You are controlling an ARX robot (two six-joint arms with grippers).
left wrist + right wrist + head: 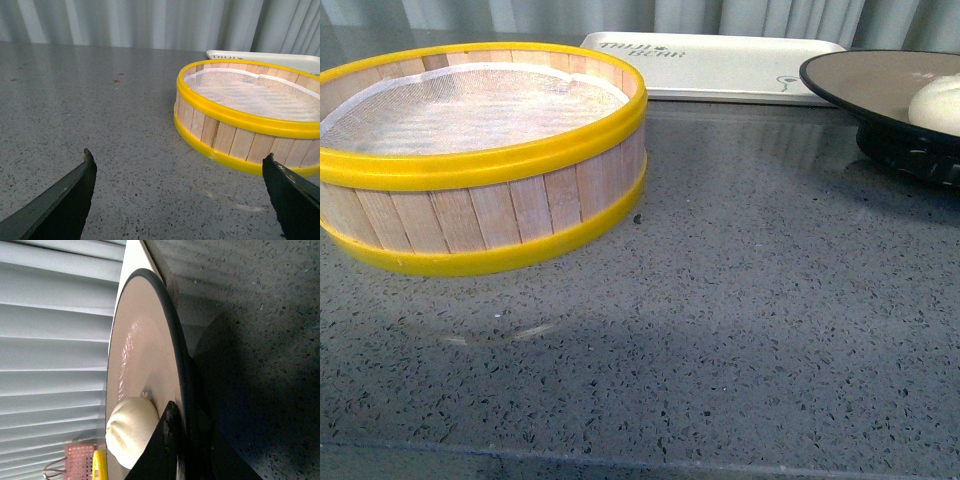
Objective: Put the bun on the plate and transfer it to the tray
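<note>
Grey counter (740, 300); bun (938, 103) seemingly pleats-up on plate (865, 85)

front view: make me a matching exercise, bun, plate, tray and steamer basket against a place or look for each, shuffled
1 bun
2 plate
3 tray
4 steamer basket

A at the far back, white with dark lettering
B on the left, yellow rims, white cloth liner inside
C at the right edge, black rim
D lying on the brownish dish face

Pairs: 1-D, 2-C, 3-A, 4-B
</note>
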